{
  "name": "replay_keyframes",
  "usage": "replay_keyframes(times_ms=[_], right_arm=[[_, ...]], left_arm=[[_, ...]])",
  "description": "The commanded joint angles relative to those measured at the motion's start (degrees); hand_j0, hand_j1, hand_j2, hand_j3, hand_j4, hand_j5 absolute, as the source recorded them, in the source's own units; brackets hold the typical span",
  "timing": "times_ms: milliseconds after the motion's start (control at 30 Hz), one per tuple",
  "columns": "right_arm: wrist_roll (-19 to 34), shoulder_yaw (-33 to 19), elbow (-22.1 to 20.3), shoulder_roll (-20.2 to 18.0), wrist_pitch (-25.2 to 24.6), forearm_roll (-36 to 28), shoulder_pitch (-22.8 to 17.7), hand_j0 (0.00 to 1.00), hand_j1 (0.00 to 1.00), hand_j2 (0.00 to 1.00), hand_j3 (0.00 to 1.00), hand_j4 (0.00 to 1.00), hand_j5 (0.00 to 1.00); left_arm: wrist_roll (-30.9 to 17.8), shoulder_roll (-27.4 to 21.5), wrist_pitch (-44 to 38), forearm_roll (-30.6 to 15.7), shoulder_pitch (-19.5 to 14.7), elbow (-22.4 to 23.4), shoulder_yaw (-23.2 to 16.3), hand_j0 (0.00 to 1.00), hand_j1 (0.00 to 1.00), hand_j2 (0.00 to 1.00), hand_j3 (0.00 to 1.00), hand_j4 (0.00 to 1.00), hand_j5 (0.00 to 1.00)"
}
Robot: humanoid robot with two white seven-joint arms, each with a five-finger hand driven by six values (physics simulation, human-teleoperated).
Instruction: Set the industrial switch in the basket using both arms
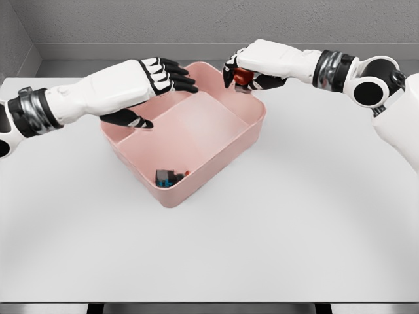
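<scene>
A pink basket (252,131) stands in the middle of the white table. Inside it, at the near corner, lies a small dark part with blue bits (169,177). My right hand (239,78) hovers over the basket's far right rim, its fingers curled on a small red object (243,76) that is mostly hidden by them. My left hand (167,99) reaches over the basket's left rim, with its black fingers stretched out, its thumb pointing right, and nothing in it.
The white table (314,222) spreads wide around the basket. A grey wall runs behind its far edge. The table's front edge lies near the bottom of the view.
</scene>
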State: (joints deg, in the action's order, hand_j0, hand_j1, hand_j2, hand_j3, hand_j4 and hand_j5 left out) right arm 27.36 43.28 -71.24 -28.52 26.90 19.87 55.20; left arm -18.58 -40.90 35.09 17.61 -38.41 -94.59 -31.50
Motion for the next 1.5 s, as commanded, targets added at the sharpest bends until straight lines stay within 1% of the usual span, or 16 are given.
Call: replay_keyframes(times_ms=[0,200,300,533,633,667,700,733,833,933,1033,1100,1133,1167,1200,1467], right_arm=[[-0.02,-0.04,-0.04,0.04,-0.10,-0.27,0.09,0.43,0.43,0.43,0.43,0.43,0.43],[-0.02,-0.04,-0.04,0.13,-0.18,-0.27,0.18,0.43,0.43,0.43,0.43,0.43,0.43],[-0.02,0.05,-0.04,0.22,-0.18,-0.27,0.09,0.43,0.43,0.43,0.43,0.43,0.43],[-0.02,0.57,-0.13,0.92,-0.27,-0.27,0.18,0.43,0.43,0.43,0.43,0.43,0.43],[-0.02,0.84,-0.22,1.18,-0.45,-0.27,0.26,0.43,0.43,0.43,0.43,0.43,0.43],[0.07,0.84,-0.13,2.94,-0.45,-0.18,0.35,0.43,0.43,0.43,0.43,0.43,0.43],[0.07,0.93,-0.13,3.12,-0.45,-0.18,0.35,0.43,0.43,0.43,0.43,0.43,0.43],[0.15,1.01,0.13,4.87,-0.45,0.17,0.35,0.43,0.43,0.43,0.43,0.43,0.43],[0.94,1.28,3.12,8.48,-0.36,2.02,0.35,0.43,0.43,0.43,0.43,0.43,0.43],[1.12,1.28,3.74,10.50,-0.45,2.28,0.35,0.43,0.43,0.43,0.43,0.43,0.43],[1.12,1.28,4.88,11.38,-0.36,2.46,0.35,0.44,0.44,0.44,0.44,0.44,0.44],[1.12,1.28,6.11,12.43,-0.18,3.34,0.35,0.45,0.45,0.45,0.45,0.45,0.45],[1.21,1.28,6.28,12.96,-0.45,3.42,0.44,0.52,0.52,0.52,0.52,0.52,0.52],[1.56,0.93,7.51,13.66,-0.80,3.34,0.53,0.84,0.84,0.84,0.84,0.84,0.84],[1.56,0.93,8.04,14.19,-1.41,3.34,0.70,1.00,1.00,1.00,1.00,1.00,1.00],[1.56,0.40,7.87,14.19,-1.41,3.25,0.70,1.00,1.00,1.00,1.00,1.00,1.00]], left_arm=[[0.04,0.03,-0.09,-0.39,-0.09,0.02,0.12,1.00,1.00,1.00,1.00,1.00,1.00],[0.13,-0.23,-0.09,-0.83,-0.88,0.02,0.73,1.00,1.00,1.00,1.00,1.00,1.00],[0.30,-1.37,-0.09,-0.91,-0.88,0.10,1.70,1.00,1.00,1.00,1.00,1.00,1.00],[0.30,-7.44,-0.09,-4.69,0.26,0.63,2.23,1.00,1.00,1.00,1.00,1.00,1.00],[0.30,-10.95,-0.09,-6.80,1.40,0.81,2.32,1.00,1.00,1.00,1.00,1.00,1.00],[0.30,-11.31,-0.09,-6.89,2.02,1.95,2.84,1.00,1.00,1.00,1.00,1.00,1.00],[0.30,-11.39,-0.09,-7.77,3.07,2.56,3.37,1.00,1.00,1.00,1.00,1.00,1.00],[0.30,-11.39,-0.09,-8.03,3.95,3.00,4.69,1.00,1.00,1.00,1.00,1.00,1.00],[0.30,-12.10,-0.09,-8.03,4.48,3.00,5.04,1.00,1.00,1.00,1.00,1.00,1.00],[0.30,-12.19,-0.09,-8.12,4.48,3.18,5.04,1.00,1.00,1.00,1.00,1.00,1.00],[0.30,-12.19,-0.09,-8.03,4.66,3.62,5.04,1.00,1.00,1.00,1.00,1.00,1.00],[0.30,-12.19,-0.09,-8.03,5.45,4.32,5.04,1.00,1.00,1.00,1.00,1.00,1.00],[0.30,-12.19,-0.09,-8.12,5.45,4.32,5.04,1.00,1.00,1.00,1.00,1.00,1.00],[0.30,-12.19,-0.09,-8.12,5.45,4.32,5.04,1.00,1.00,1.00,1.00,1.00,1.00],[0.30,-12.19,-0.09,-8.12,5.45,4.32,5.04,1.00,1.00,1.00,1.00,1.00,1.00],[0.21,-12.27,-0.09,-7.86,6.50,4.94,5.30,1.00,1.00,1.00,1.00,1.00,1.00]])
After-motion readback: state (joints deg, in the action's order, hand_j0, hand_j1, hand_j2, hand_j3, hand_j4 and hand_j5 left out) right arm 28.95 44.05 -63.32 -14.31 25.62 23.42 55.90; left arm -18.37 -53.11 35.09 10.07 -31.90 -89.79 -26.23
